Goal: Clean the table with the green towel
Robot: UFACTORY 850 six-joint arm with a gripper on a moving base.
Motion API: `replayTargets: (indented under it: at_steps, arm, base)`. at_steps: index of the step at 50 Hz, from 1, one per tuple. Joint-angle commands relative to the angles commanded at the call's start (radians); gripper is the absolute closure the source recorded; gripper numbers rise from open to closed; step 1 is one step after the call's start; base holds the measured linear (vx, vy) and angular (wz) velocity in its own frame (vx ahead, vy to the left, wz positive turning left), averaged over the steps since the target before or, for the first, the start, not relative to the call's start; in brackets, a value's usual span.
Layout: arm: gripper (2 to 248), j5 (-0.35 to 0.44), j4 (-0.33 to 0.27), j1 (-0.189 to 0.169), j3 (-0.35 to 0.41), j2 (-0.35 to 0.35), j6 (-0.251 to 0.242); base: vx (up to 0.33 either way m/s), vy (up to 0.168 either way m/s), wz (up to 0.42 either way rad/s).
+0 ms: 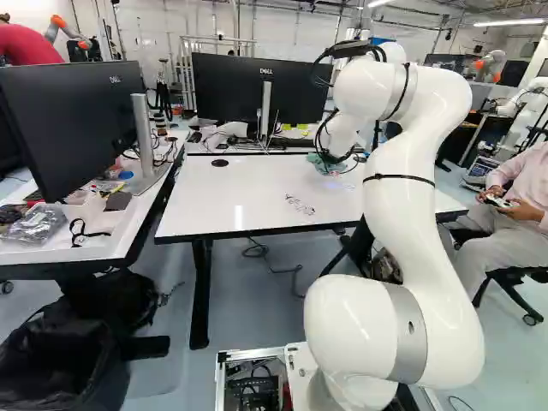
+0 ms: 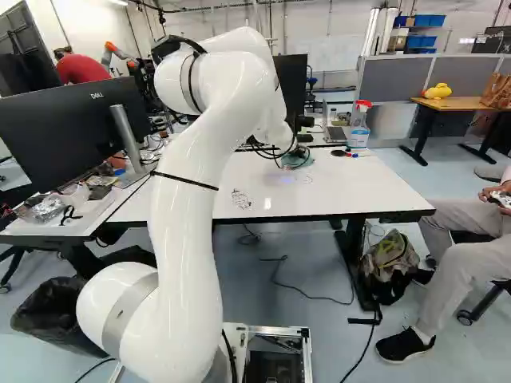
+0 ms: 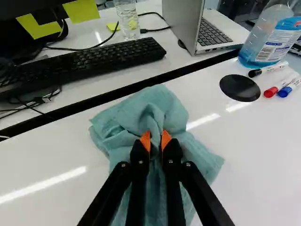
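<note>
- The gripper (image 2: 297,152) is hard to make out in the right base view, lost among dark cables. The gripper (image 3: 155,143) is plain in the wrist view: its orange pads are nearly together, clamped on a bunched fold of cloth.
- That cloth is the green towel (image 3: 162,101), rumpled on the far part of the white table (image 2: 343,183). The fingers cover its middle, and its near end runs out of the wrist view. In the left base view, only a small patch shows beneath the arm (image 1: 411,214).
- A dark scribble (image 2: 241,199) lies on the near part of the tabletop, apart from the towel; I cannot read it. A fainter mark (image 2: 306,179) nearer the towel is too pale to make out.
- The arm hides the table's right part in the left base view and much of its left side in the right base view.
- The spray bottle (image 3: 268,35), holding blue liquid, is cut off at its top in the wrist view. Near it lie a black marker (image 3: 268,69), a red marker (image 3: 281,85) and a blue marker (image 3: 292,84), the last cut by the edge.
- Beyond the table's far edge, the keyboard (image 3: 94,59), laptop (image 3: 183,23) and clear glass (image 3: 127,21) are all partly out of the wrist view.
</note>
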Motion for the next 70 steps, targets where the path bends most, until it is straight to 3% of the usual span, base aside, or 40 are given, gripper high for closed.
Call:
replayTargets:
  at_steps: [7,70]
  arm:
    - [212,0.0,0.0,0.0,0.001,0.002,0.0]
    - [212,0.0,0.0,-0.001,0.056,0.149,0.0]
  base:
    - [0.0,0.0,0.0]
    - [0.0,0.0,0.0]
